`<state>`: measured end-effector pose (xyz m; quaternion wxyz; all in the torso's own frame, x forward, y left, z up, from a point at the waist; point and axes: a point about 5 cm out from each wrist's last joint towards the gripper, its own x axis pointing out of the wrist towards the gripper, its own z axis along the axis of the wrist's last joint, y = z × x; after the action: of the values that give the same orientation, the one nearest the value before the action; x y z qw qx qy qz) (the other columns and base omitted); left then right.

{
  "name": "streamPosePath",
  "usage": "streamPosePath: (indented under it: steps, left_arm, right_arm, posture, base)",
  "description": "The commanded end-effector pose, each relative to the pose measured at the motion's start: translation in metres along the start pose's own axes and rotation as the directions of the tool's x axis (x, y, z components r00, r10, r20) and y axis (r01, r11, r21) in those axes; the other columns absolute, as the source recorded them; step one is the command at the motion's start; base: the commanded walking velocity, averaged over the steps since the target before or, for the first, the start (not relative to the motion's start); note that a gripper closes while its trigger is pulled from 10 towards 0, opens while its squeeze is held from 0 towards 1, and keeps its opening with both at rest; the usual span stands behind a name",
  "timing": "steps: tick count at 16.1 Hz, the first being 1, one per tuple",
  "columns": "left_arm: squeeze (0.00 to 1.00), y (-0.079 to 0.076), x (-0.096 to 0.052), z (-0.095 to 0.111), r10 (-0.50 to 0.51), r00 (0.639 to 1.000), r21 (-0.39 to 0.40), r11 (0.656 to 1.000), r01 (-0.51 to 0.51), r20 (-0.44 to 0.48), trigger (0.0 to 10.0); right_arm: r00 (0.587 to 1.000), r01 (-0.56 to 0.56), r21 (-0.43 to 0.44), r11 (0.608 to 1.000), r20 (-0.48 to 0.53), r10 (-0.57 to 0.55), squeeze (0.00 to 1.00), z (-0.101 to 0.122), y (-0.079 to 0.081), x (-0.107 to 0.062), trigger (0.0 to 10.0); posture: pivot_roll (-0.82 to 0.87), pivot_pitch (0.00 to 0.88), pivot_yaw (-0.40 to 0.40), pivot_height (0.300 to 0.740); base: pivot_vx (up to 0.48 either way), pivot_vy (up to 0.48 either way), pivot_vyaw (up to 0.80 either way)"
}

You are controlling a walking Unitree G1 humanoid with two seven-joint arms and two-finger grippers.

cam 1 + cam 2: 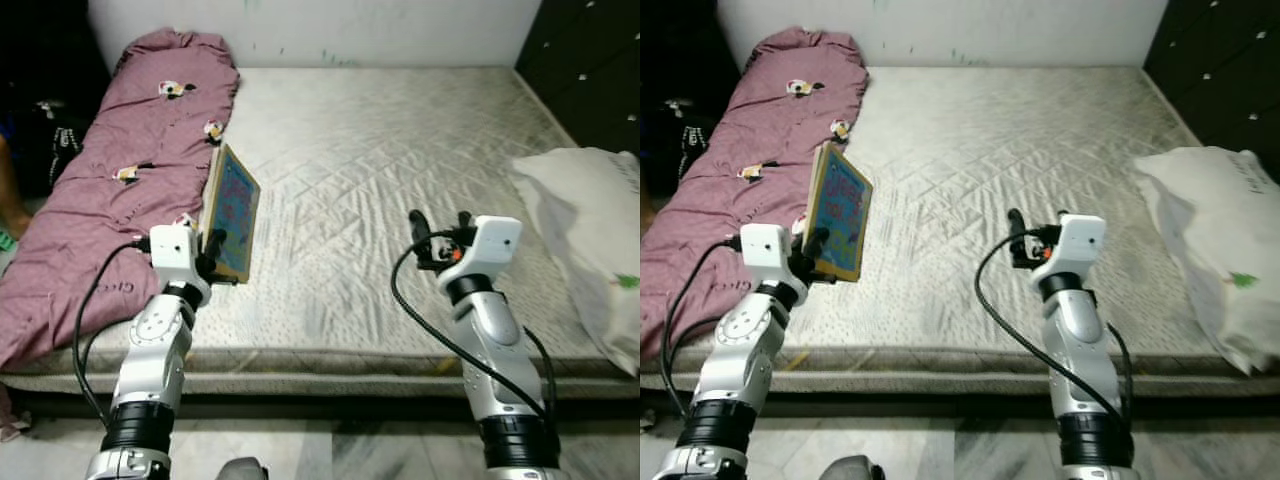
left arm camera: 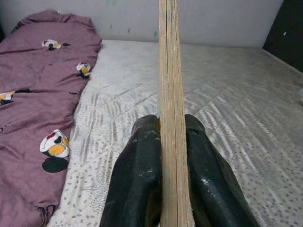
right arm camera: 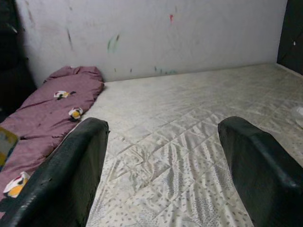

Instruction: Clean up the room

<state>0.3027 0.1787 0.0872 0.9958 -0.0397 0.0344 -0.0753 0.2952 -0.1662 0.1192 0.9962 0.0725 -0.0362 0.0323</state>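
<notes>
Currently my left pincer point(image 1: 212, 250) grips the picture board point(image 1: 232, 212) upright above the bed point(image 1: 400, 180); right pincer point(image 1: 438, 238) open, empty. Board unstowed; blanket point(image 1: 110, 190) and pillow point(image 1: 590, 230) remain.

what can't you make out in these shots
- Board in the left gripper: the left wrist view gives it edge-on, so its picture is hidden; in the eye views the print is too small to read.
- Pillow: cut off by the right edge of the eye views.
- Dark things beside the blanket: too shaded in the left eye view to identify.
- Floor under the mattress: hidden by its front edge.
</notes>
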Motion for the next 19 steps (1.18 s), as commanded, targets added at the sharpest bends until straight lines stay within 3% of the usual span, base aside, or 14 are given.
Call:
streamPosePath:
  steps: [1,6,10,12,15,19]
  left_arm:
    - [0.00,0.000,0.003,0.013,-0.012,0.998,0.015,1.000,0.011,0.061,10.0]
    - [0.00,0.001,0.002,0.014,-0.002,0.998,0.016,1.000,0.001,0.067,10.0]
    - [0.00,0.005,-0.002,0.009,0.087,0.995,0.009,0.996,-0.087,0.046,10.0]
    - [0.00,0.005,-0.006,0.008,0.085,0.995,0.019,0.996,-0.086,0.048,10.0]
    - [0.00,0.007,-0.015,0.001,0.070,0.997,0.037,0.997,-0.070,0.023,10.0]
    - [0.00,0.004,-0.012,0.005,0.044,0.998,0.042,0.998,-0.045,0.034,10.0]
  right_arm:
    - [1.000,0.009,-0.001,1.000,0.018,-0.009,0.00,0.005,0.000,0.002,10.0]
    - [1.000,0.014,-0.015,1.000,0.003,-0.014,0.00,0.003,-0.002,0.000,10.0]
    - [0.999,0.032,-0.063,0.998,0.004,-0.032,0.00,0.004,-0.008,0.001,10.0]
    - [0.999,0.046,-0.068,0.997,-0.001,-0.046,0.00,0.003,-0.012,-0.001,10.0]
    - [0.996,0.079,-0.050,0.996,-0.026,-0.080,0.00,-0.005,-0.018,-0.009,10.0]
    - [0.998,0.064,-0.055,0.996,-0.025,-0.066,0.00,-0.004,-0.013,-0.006,10.0]
  posture:
    - [-0.05,0.001,0.017,0.740]
    - [-0.04,0.006,0.013,0.740]
    - [-0.03,0.015,0.010,0.740]
    - [-0.03,0.017,0.006,0.740]
    - [-0.02,0.014,0.005,0.740]
    - [-0.03,0.019,0.002,0.740]
  base:
    - [0.319,0.000,0.00]
    - [0.322,0.000,0.00]
    - [0.000,0.000,0.20]
    - [0.000,0.000,0.80]
    - [0.000,0.000,0.00]
    - [0.000,-0.202,0.00]
